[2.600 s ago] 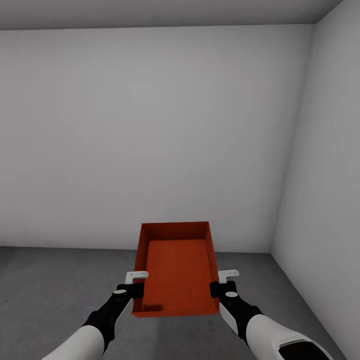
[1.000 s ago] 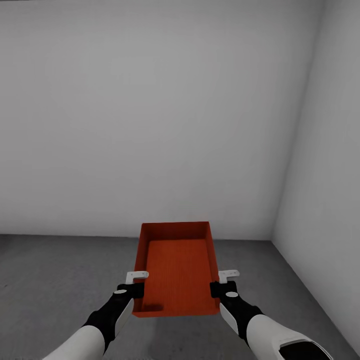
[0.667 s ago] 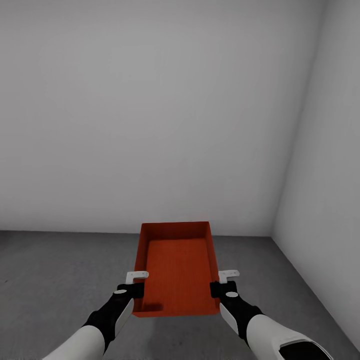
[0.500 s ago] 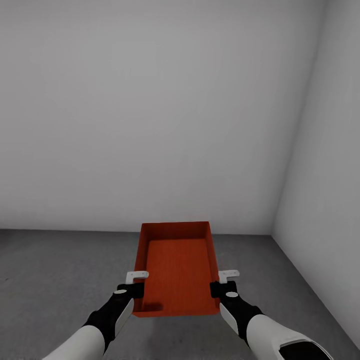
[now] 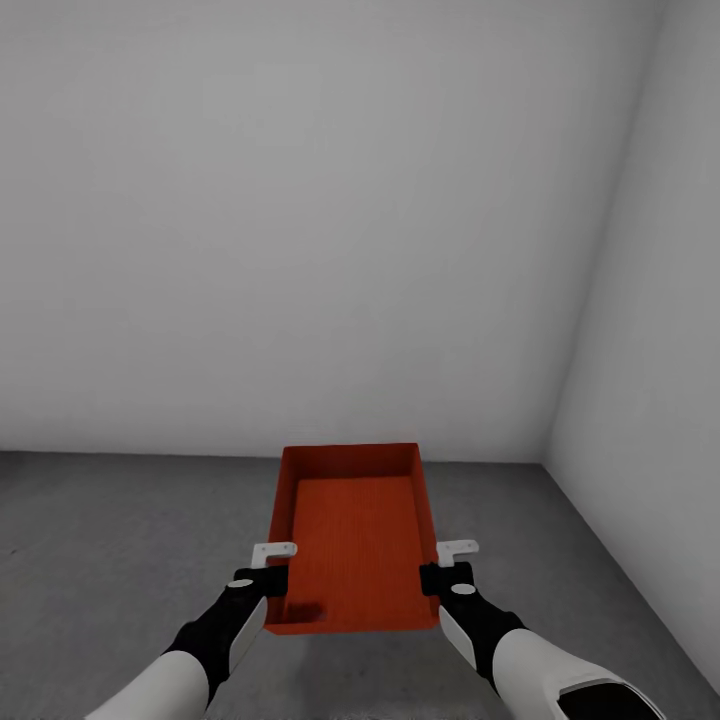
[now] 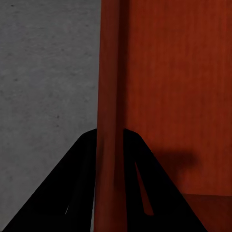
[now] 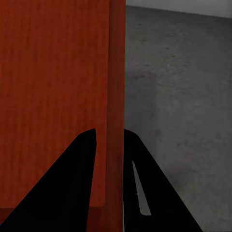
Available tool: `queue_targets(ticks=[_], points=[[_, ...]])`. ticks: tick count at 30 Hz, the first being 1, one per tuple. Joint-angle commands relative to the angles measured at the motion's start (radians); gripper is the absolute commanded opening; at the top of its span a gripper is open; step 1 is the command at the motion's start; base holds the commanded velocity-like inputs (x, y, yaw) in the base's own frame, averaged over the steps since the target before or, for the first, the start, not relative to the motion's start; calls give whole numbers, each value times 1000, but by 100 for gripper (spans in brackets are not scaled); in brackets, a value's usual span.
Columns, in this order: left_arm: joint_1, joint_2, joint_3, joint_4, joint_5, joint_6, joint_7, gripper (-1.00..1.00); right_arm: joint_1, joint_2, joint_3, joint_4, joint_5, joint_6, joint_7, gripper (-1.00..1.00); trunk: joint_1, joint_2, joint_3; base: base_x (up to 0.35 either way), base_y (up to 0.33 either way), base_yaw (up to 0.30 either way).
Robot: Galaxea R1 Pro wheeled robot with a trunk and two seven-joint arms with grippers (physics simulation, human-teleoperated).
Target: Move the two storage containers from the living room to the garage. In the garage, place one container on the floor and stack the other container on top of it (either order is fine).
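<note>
More of the floor (image 5: 90,520) shows below the grey-white wall (image 5: 300,220) than 2.6 s ago, the view having shifted. Left claw (image 5: 262,580) pinches the storage container (image 5: 352,540) by its left wall, right claw (image 5: 446,576) by its right wall, holding it above the floor.

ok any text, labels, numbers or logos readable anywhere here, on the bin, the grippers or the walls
None: no words, numbers, labels or logos can be read in any view.
Storage container: plain red-orange walls and ribbed base, no print.
Left gripper and right gripper, each clamped on a side wall of the container: plain black and white, no markings.
Grey-white walls and concrete floor: bare, no signs.
</note>
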Motion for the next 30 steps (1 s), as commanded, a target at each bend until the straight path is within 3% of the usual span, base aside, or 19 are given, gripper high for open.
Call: queue_targets(ticks=[1, 19, 30], points=[[0, 2, 62, 0, 13, 7, 16, -100, -2, -5, -63, -4, 16, -9, -21, -100, 0, -1, -3, 0, 0, 0], [0, 5, 61, 0, 29, 8, 16, -100, -2, -5, -63, -3, 16, -13, -21, -100, 0, -1, -32, 260, 0, 0], [0, 5, 61, 0, 29, 7, 16, -100, -2, -6, -63, -4, 16, -14, -21, -100, 0, -1, -49, 35, 0, 0]])
